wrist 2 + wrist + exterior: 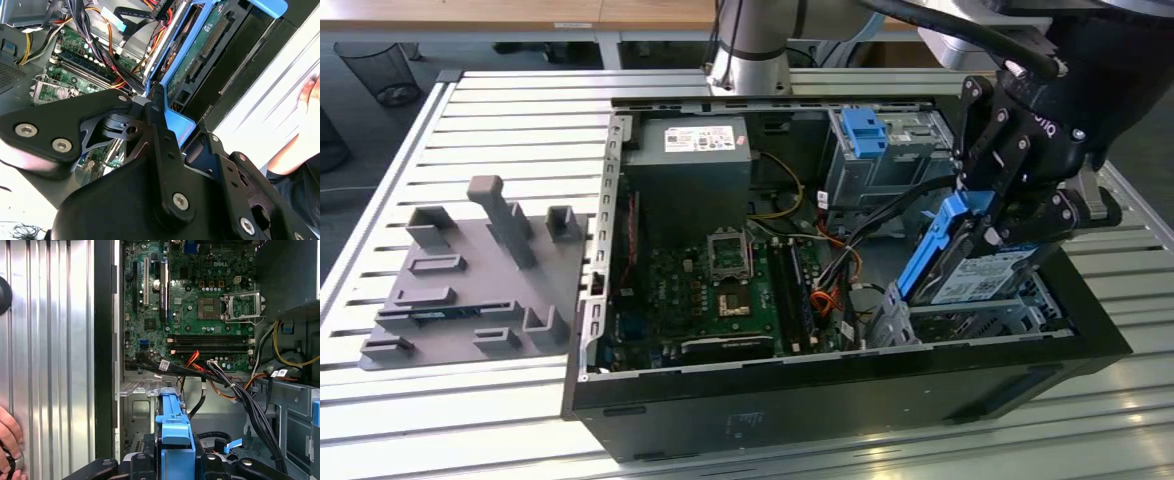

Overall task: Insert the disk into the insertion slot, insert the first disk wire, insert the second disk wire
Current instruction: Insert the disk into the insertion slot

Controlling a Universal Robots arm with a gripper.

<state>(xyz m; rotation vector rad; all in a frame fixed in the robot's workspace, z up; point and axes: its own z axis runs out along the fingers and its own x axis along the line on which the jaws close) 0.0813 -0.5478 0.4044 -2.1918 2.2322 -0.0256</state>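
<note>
**Pincer.** The pincer (1014, 222) is closed on the disk (983, 268) and grips it at its raised end by the blue carrier (945, 232). In the first wrist view the carrier (175, 432) sits clamped between the black jaws. In the second wrist view one fingertip (156, 92) presses against the carrier's blue edge.

**Disk.** The disk is inside the open computer case (854, 400), in the corner nearest the camera on the exterior view's right. It is steeply tilted with the label side facing outward. Its upper end is high under the pincer and its lower end is down at the insertion slot (981, 322). The disk is not lying flat in the slot. Whether its lower edge touches the cage cannot be told. The second wrist view shows the disk's green circuit-board underside (210, 45).

**Surroundings inside the case.**
- A taller cage (887, 165) bearing a blue tab (865, 130) stands beyond the slot, apart from the disk.
- Orange and black cables (834, 275) lie loose between the motherboard (720, 290) and the slot, just beside the disk's lower end.

**Bench.** The case stands on a slatted metal bench (494, 110). A grey fixture plate (467, 285) lies on the bench at the exterior view's left, right next to the case. In the first wrist view a person's hand (9, 437) shows over the bench slats, outside the case wall.
</note>
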